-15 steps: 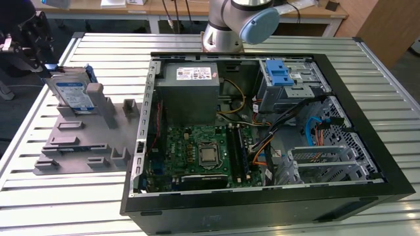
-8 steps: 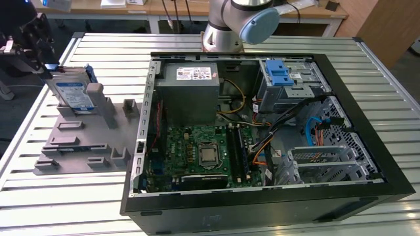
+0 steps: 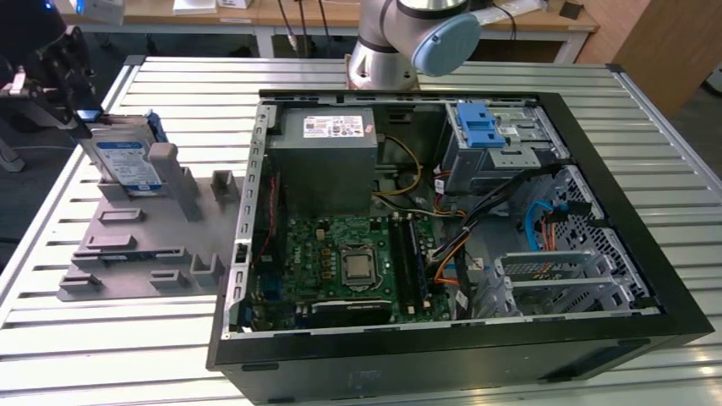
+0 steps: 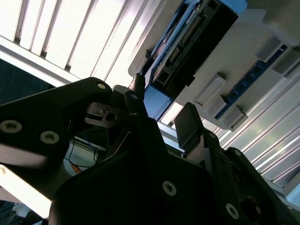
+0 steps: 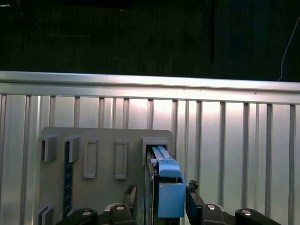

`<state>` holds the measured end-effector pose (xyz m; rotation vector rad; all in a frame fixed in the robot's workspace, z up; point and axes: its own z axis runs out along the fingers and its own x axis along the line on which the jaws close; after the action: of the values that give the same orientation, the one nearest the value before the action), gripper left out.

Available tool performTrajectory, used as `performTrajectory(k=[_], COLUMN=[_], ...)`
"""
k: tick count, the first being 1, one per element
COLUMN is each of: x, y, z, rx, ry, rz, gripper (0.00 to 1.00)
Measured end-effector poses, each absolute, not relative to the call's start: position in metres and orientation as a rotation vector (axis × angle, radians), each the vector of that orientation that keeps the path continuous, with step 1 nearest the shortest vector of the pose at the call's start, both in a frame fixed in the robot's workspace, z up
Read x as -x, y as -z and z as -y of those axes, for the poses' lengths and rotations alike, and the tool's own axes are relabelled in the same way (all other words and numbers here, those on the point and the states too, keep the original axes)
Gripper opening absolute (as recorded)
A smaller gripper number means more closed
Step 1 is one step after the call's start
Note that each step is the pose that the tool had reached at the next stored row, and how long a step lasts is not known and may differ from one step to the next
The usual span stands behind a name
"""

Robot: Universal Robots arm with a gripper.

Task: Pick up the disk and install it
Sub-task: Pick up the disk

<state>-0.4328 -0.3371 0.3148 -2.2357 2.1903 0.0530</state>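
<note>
The disk stands on edge in a slot of the grey holder plate at the exterior view's left, its blue-and-white label facing out. My gripper hangs at its upper end. In the first wrist view the disk appears edge-on with its blue carrier bracket, and my gripper straddles it, open. One fingertip sits close against the blue bracket, and a small gap shows on the other side. The second wrist view has the blue bracket end between the fingers of my gripper.
An open computer case lies on the slatted metal table at the exterior view's right. Inside it are a grey power supply, a motherboard and a silver drive cage with a blue latch. The arm's base stands behind the case.
</note>
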Motion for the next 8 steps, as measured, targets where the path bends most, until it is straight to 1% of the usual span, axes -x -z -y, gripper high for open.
performTrajectory(k=[8], x=[0.433], y=[-0.3109], z=[0.337], rx=[2.236], ry=[-0.053], rz=[-2.19], gripper=[0.53])
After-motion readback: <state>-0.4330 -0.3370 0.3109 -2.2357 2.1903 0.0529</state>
